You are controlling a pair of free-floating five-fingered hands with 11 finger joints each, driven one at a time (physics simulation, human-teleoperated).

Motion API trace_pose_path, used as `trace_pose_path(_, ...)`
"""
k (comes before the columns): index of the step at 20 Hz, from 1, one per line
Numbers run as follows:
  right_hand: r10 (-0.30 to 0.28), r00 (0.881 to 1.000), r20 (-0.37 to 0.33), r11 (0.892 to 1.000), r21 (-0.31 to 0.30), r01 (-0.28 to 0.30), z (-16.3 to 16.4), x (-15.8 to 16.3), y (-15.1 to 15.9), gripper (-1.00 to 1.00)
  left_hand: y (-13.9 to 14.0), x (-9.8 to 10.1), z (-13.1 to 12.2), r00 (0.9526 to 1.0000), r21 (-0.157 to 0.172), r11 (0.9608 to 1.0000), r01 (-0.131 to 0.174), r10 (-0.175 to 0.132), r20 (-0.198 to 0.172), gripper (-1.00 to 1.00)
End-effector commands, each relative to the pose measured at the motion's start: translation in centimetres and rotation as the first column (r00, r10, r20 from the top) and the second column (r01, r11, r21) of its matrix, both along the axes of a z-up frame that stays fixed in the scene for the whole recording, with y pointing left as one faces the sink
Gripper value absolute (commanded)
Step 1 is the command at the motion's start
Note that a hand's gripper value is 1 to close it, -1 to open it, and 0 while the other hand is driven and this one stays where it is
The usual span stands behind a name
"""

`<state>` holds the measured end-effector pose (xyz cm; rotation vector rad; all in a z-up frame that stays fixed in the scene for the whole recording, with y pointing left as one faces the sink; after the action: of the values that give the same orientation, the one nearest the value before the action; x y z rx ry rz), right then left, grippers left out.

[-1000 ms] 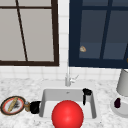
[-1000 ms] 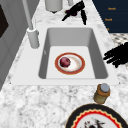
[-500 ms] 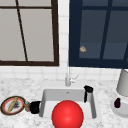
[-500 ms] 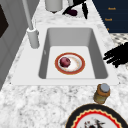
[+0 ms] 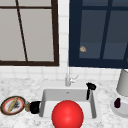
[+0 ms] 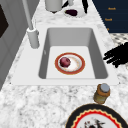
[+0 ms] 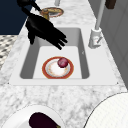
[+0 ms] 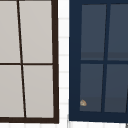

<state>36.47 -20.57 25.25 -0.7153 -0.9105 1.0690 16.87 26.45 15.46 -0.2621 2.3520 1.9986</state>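
My right hand floats open over the right end of the sink. In the right side view the right hand is large, with straight fingers pointing toward the faucet, above a red-rimmed plate. A dark red round thing lies on that plate. My left hand hangs open by a small jar; in the left side view the left hand sits off the sink's front edge, fingers spread. A big red ball shows in front of the sink.
A decorated plate lies on the left counter beside the jar. On the right counter stand a white canister and a white plate with an eggplant. Behind the faucet is a tiled wall.
In the left side view the right hand has drifted further toward the far, right end of the sink. The left hand, the plate and the red ball have stayed put.
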Motion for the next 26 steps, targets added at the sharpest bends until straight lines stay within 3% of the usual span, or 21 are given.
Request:
trace_pose_path(1, -0.051, 0.998, 0.031, 0.997, 0.057, 0.049, 0.9, -0.1, -1.3, -1.0, 0.0, 0.0, 0.0, 1.0, 0.0, 1.0, 0.0, 0.0, 0.0, 0.0)
trace_pose_path(6, -0.092, 0.995, 0.046, 0.994, 0.068, 0.089, 1.9, 0.0, -2.1, -1.0, 0.0, 0.0, 0.0, 1.0, 0.0, 1.0, 0.0, 0.0, 0.0, 0.0)
trace_pose_path(15, -0.11, 0.993, 0.054, 0.992, 0.071, 0.106, 4.0, -0.7, -4.6, -1.0, 0.0, 0.0, 0.0, 1.0, 0.0, 1.0, 0.0, 0.0, 0.0, 0.0)
trace_pose_path(26, -0.09, 0.995, 0.045, 0.982, 0.171, 0.081, 5.4, -6.8, -6.5, -1.0, 0.0, 0.0, 0.0, 1.0, 0.0, 1.0, 0.0, 0.0, 0.0, 0.0)
